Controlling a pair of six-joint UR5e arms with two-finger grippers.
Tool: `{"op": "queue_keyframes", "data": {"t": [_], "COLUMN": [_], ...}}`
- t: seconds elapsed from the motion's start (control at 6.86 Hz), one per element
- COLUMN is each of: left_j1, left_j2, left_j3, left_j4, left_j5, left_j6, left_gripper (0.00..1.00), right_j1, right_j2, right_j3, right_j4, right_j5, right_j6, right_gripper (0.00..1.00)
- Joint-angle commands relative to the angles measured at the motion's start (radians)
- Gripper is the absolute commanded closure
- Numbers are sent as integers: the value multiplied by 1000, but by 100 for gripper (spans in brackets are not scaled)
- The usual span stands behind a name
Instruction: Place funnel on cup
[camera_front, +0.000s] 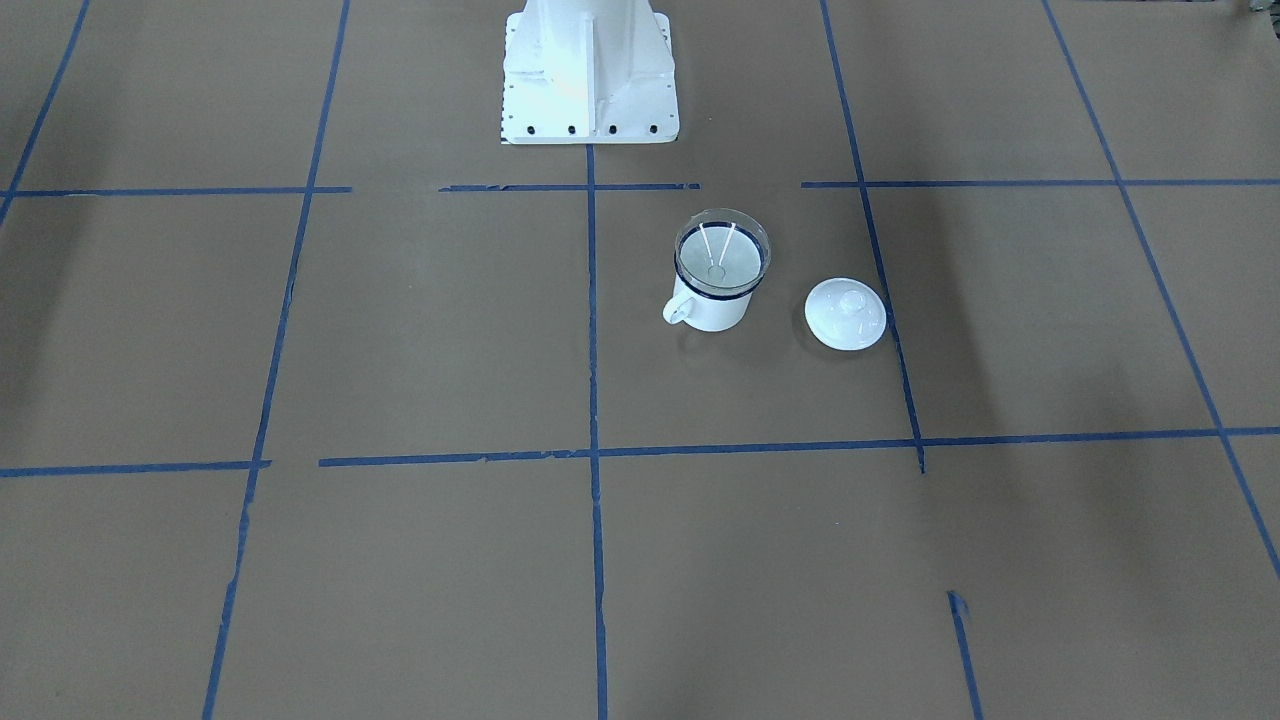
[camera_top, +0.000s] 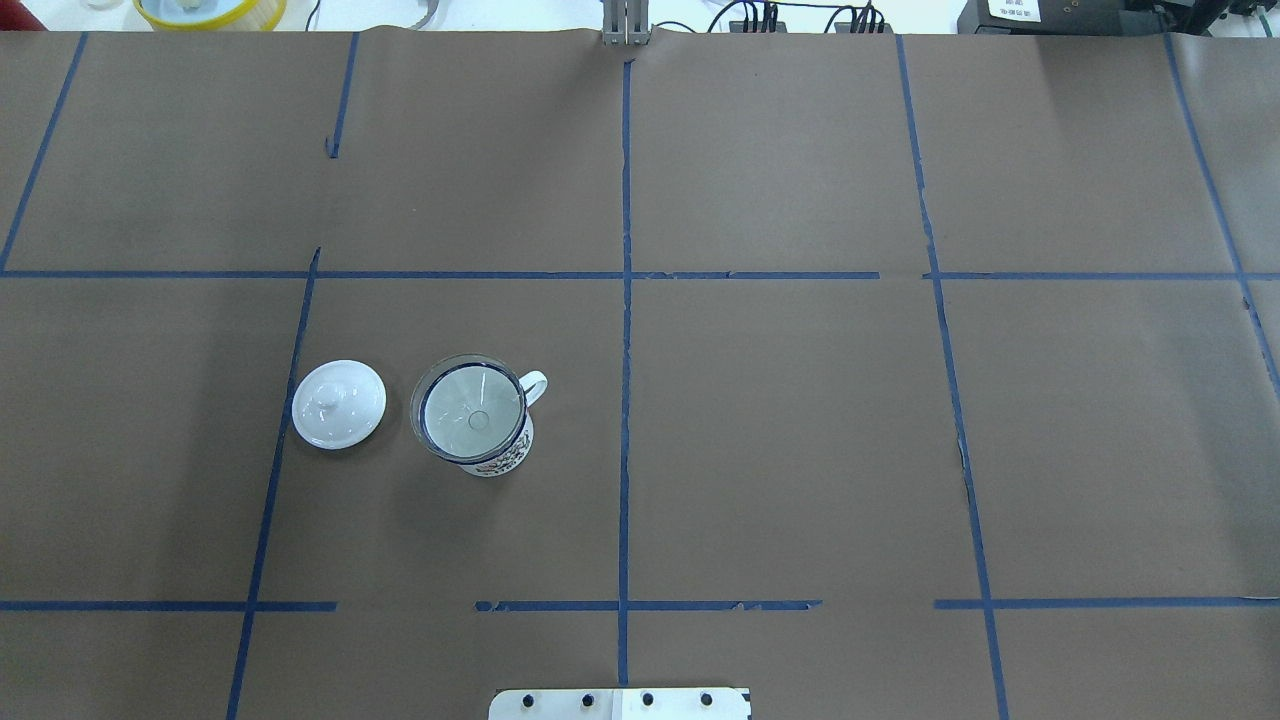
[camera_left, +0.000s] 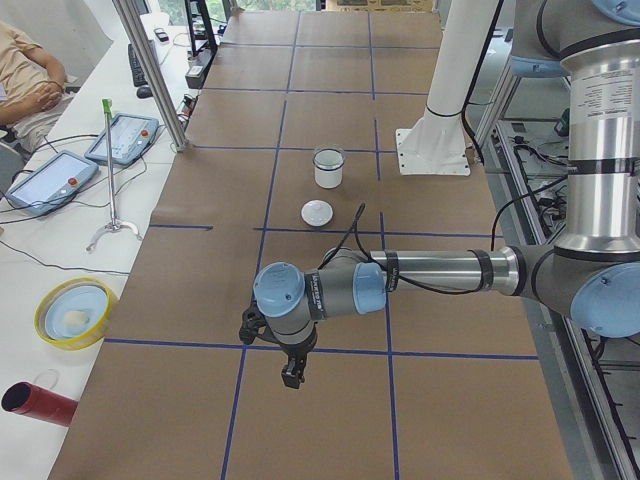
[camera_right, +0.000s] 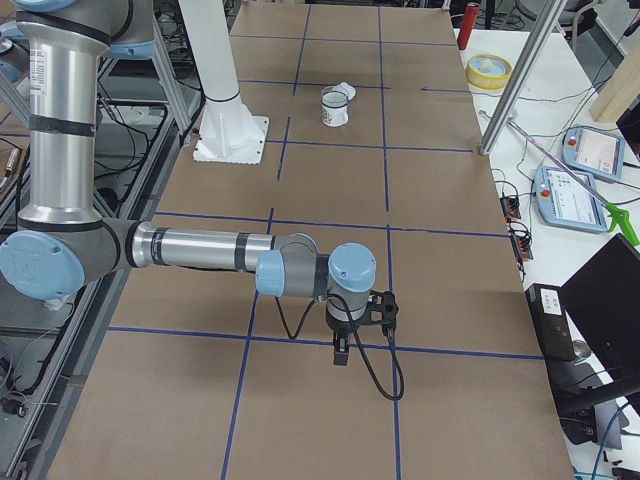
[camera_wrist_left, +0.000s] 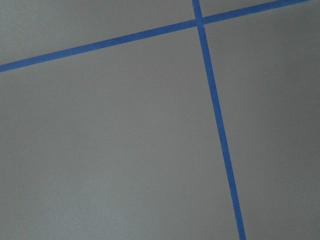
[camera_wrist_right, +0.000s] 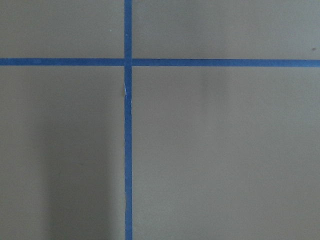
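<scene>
The clear funnel (camera_front: 722, 255) sits mouth-up in the white blue-rimmed cup (camera_front: 712, 312), spout down inside it. In the overhead view the funnel (camera_top: 472, 408) fills the cup (camera_top: 503, 459) left of the table's centre line. Both arms are far from the cup, at the table's two ends. My left gripper (camera_left: 293, 375) shows only in the exterior left view and my right gripper (camera_right: 341, 355) only in the exterior right view. Both point down over bare paper, and I cannot tell whether they are open or shut. The wrist views show only brown paper and blue tape.
A white round lid (camera_front: 846, 314) with a knob lies flat beside the cup, also in the overhead view (camera_top: 339, 403). The robot's white base (camera_front: 590, 70) stands behind the cup. Off the paper are a yellow bowl (camera_left: 72, 312), a red cylinder (camera_left: 35, 400) and teach pendants (camera_left: 125, 137).
</scene>
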Motion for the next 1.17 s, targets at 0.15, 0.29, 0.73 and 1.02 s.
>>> {"op": "queue_keyframes", "data": {"t": [0.15, 0.29, 0.73, 1.02], "left_j1": [0, 3, 0, 0], "left_j2": [-3, -7, -6, -6], "left_j3": [-7, -1, -17, -19], "left_j4": [-3, -6, -3, -3], "left_j5": [-7, 2, 4, -1], "left_j6": [5, -6, -6, -7], "left_gripper": [0, 0, 0, 0], "right_j1": [0, 0, 0, 0], "right_j2": [0, 0, 0, 0], "right_j3": [1, 1, 1, 1], "right_j4": [0, 0, 0, 0], "right_j5": [0, 0, 0, 0], "right_j6": [0, 0, 0, 0], "right_gripper": [0, 0, 0, 0]}}
